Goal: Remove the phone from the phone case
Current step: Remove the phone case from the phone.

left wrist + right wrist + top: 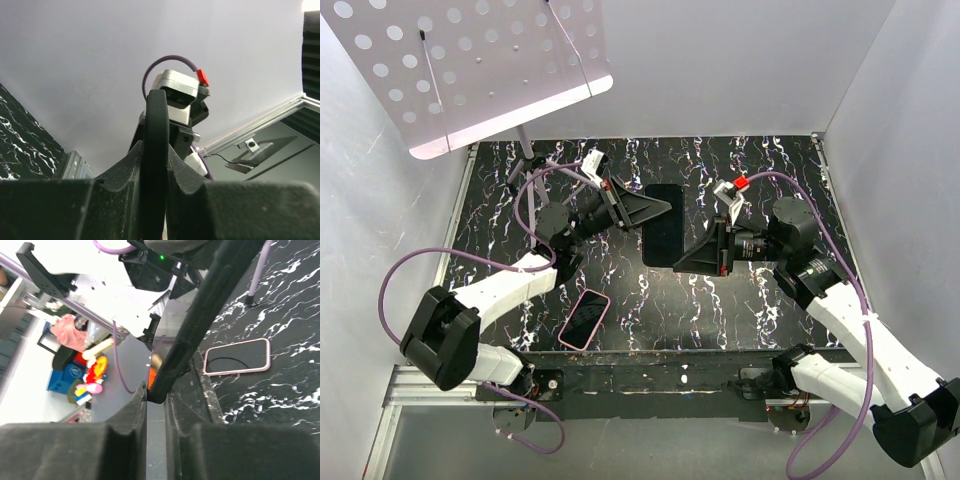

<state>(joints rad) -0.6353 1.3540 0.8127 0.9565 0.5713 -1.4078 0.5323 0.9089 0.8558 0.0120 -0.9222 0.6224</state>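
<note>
1. Desk (760, 300): the phone (663, 235) hangs above it.
2. Phone: still in its black case, so extraction isn't finished.
3. Left hand (658, 208) and right hand (682, 262): each clamped onto a phone edge.
4. Pink-rimmed phone (584, 318): lies near the front edge, screen up. Next, the hands should keep working the phone out of its black case.

You are working on a black table (740, 300) veined with white marbling. A pink phone lies flat on it at the near left, close to the near edge, its rim pink around a dark middle. A thin pole (528, 150) stands at the far left.
</note>
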